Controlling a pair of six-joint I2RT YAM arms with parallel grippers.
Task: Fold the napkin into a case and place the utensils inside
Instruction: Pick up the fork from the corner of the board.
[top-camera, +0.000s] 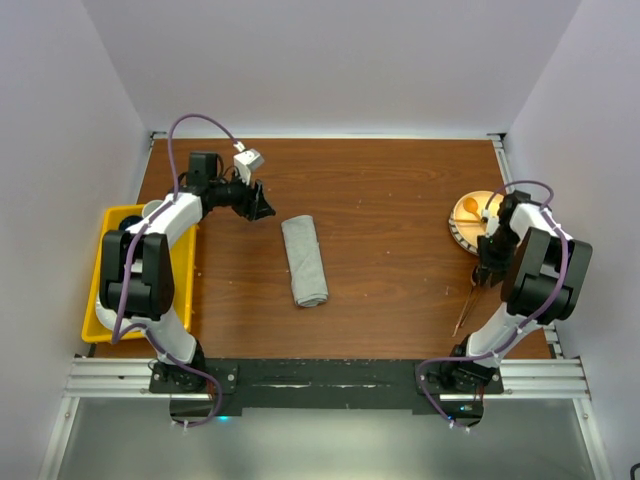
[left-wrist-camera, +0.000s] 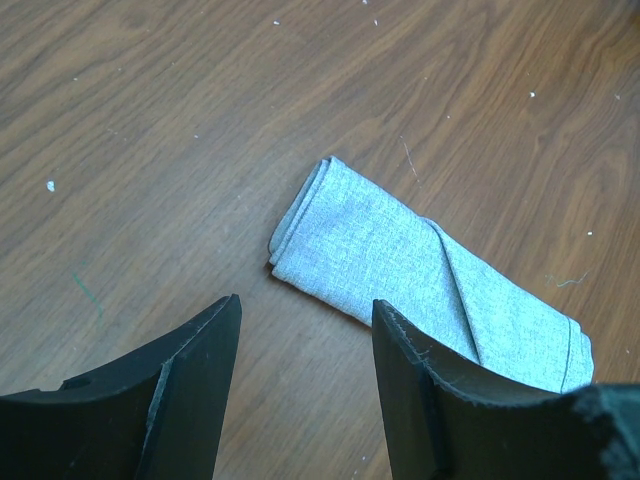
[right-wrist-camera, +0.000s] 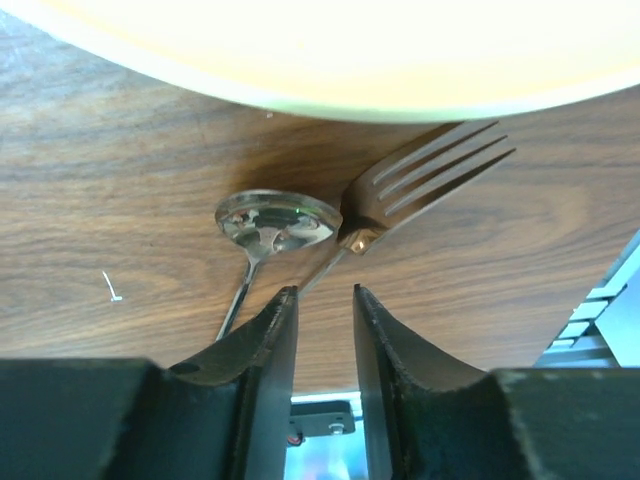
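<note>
Top external view, read from the left. At the far left of the table, a yellow bin, just beside the left arm. Left jaws raised near the back of the table, tilted down toward the napkin, standing apart at a middle width and holding nothing. In the left wrist view, only bare wood between the two black fingers. Probably waiting there to stay out of the way, and ready to lift an upper layer.

In the middle, the napkin as the case: a narrow, flat, layered rectangle, alone on the wood and well apart from the right arm. In the left wrist view, a diagonal flap across the top layer, likely the pocket mouth for the cutlery. Folding judged as done; nothing inside yet.

At the right, a round tan plate with an orange spoon on it, no part of this job. Just in front of the plate, the utensils on the table: a spoon and a fork, heads side by side near the plate rim, handles toward the robot. Right jaws low over these handles, narrow, with a visible gap. Fork handle running into that gap, spoon handle passing outside one finger. Firm grip or not: cannot tell. Low and narrow in order to pinch a thin, slippery handle; some risk of taking only the fork.
</note>
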